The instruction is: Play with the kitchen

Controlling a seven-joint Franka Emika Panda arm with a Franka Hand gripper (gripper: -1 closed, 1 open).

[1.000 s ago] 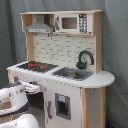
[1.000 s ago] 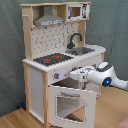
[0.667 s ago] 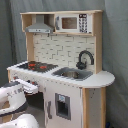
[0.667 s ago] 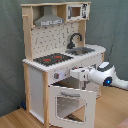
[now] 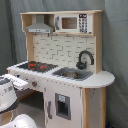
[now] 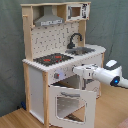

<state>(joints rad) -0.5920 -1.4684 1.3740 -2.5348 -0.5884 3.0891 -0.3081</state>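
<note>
In the second exterior view, the kitchen [image 6: 55, 60] was seen standing on a wooden floor [image 6: 15, 120] before a grey curtain [image 6: 10, 50]. On the left part of its counter [image 6: 100, 49] the black-red stovetop [image 6: 52, 59] was set, with the sink [image 6: 84, 50] and black faucet [image 6: 74, 39] toward the right end. Below, the oven door [image 6: 70, 104] was swung open sideways. The gripper [image 6: 76, 70] was held just at the counter's front edge; whether its fingers were released or clenched could not be told.
</note>
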